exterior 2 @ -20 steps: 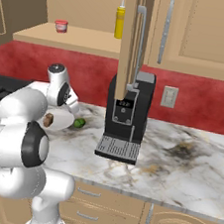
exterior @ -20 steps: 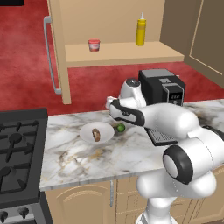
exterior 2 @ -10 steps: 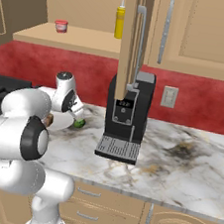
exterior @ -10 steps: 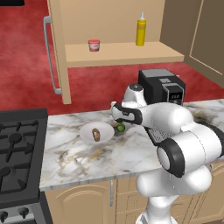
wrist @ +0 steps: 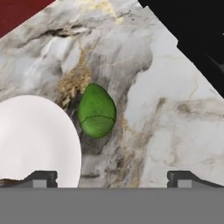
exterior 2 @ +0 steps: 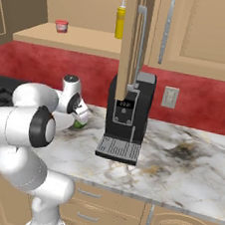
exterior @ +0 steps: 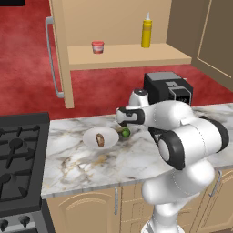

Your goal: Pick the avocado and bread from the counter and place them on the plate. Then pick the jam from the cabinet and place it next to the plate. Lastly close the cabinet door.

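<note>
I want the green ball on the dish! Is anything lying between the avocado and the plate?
No. In the hand view the avocado lies just beside the plate, with only a thin strip of bare marble counter between them.

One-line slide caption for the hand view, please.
Open gripper hovers over the small green avocado lying on veined white marble counter beside the round white plate.

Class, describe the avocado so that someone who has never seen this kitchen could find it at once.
Start at the marble counter, beside the black coffee machine. A round white plate lies there, and the avocado sits on the marble just off its rim. It is small and bright green, unlike the brown bread on the plate.
</note>
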Robot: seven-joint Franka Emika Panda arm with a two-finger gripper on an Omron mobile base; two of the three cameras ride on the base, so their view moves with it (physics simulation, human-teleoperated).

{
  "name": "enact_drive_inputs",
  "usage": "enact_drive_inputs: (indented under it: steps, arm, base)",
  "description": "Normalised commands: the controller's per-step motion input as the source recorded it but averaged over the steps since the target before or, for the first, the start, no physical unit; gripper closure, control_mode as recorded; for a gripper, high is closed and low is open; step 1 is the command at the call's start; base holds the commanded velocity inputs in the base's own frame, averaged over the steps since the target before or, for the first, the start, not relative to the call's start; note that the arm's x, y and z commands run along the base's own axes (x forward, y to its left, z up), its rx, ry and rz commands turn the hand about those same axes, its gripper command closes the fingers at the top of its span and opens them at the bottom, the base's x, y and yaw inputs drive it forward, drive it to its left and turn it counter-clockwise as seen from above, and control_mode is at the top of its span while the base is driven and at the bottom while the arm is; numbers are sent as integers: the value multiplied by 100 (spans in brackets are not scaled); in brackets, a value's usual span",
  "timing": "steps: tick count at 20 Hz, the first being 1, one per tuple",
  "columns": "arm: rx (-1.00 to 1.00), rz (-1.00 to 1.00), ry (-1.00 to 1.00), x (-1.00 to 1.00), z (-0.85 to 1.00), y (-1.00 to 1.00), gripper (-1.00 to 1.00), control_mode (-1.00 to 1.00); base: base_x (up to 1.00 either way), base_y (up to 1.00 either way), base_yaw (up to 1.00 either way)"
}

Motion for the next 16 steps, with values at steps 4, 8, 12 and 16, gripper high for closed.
enact_drive_inputs:
  steps: [4,8,12,16]
  arm:
    - [0,-2,8,21,-20,0,-100,-100]
    - [0,-2,8,23,-18,0,-100,-100]
    - [0,-2,9,20,-17,0,-100,-100]
    - [0,-3,11,20,-21,0,-100,-100]
  base:
    - [0,0,0]
    - [0,0,0]
    - [0,0,0]
    - [0,0,0]
